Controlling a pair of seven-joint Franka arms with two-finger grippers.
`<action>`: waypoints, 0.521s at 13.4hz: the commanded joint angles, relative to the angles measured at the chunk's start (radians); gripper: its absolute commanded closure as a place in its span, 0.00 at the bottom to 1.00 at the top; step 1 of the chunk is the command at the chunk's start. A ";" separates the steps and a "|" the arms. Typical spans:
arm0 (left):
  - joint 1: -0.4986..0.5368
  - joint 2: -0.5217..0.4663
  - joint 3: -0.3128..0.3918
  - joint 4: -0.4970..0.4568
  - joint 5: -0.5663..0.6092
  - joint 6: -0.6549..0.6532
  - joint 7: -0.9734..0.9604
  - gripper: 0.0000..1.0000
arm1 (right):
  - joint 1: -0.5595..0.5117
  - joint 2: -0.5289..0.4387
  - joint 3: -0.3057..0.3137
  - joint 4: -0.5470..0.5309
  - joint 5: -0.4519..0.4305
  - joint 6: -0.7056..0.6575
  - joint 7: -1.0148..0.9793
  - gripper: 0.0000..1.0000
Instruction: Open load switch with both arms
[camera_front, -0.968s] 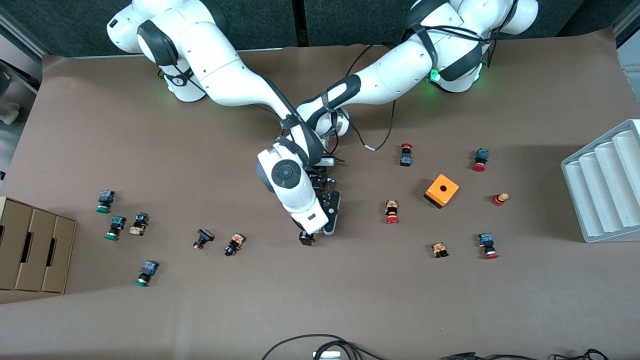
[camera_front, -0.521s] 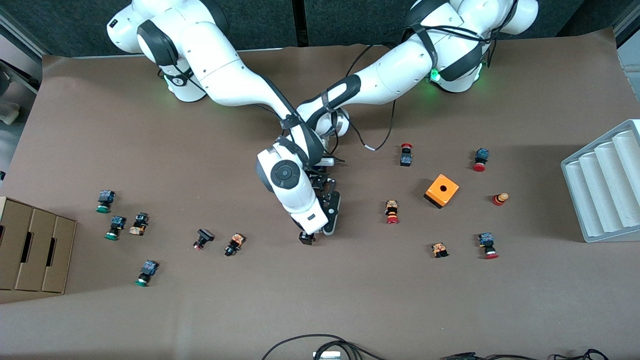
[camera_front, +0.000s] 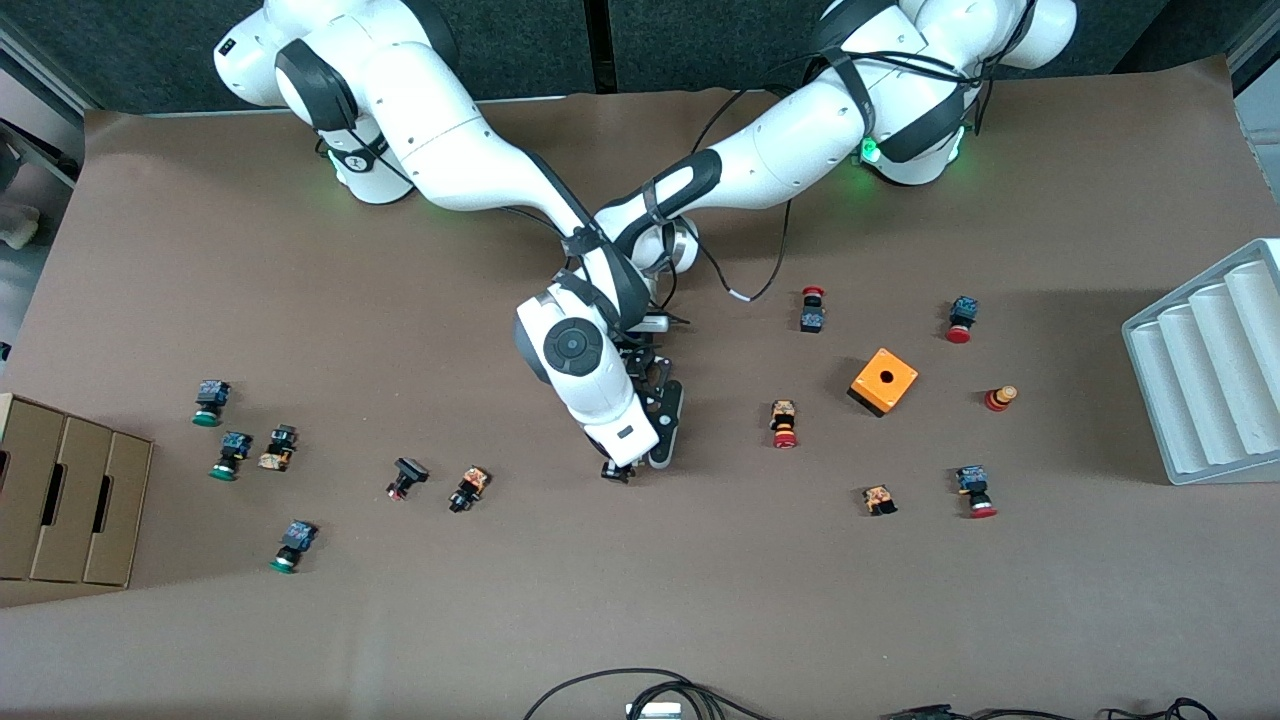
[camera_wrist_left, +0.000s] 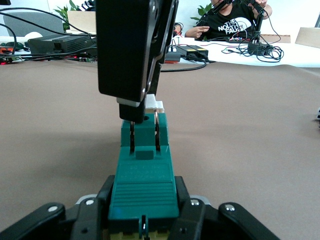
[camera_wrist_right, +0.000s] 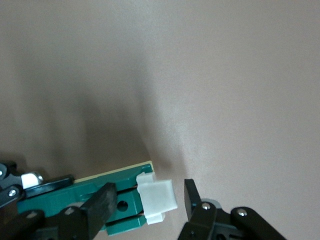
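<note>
Green and narrow, the one load switch lay level just above the middle of the table, its long axis running straight out from the left gripper, which was clamped on its green end. Its white end piece pointed away from that gripper. The right gripper was at this white end, one finger on each side, jaws apart and not touching it. Twelve small push buttons lay scattered, six toward each arm's end, with one orange cube among those at the left arm's end. One cardboard box with three compartments sat at the right arm's end, contents hidden; one grey ridged tray sat at the left arm's end.
</note>
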 joint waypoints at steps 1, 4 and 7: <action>-0.004 0.014 0.017 0.012 0.007 -0.020 -0.014 0.49 | 0.008 0.005 -0.010 0.010 0.032 -0.013 0.001 0.36; -0.004 0.014 0.017 0.012 0.007 -0.020 -0.014 0.49 | 0.008 0.005 -0.010 0.007 0.032 -0.013 -0.002 0.36; -0.004 0.014 0.017 0.012 0.007 -0.020 -0.014 0.49 | 0.008 0.005 -0.013 0.006 0.032 -0.015 -0.004 0.39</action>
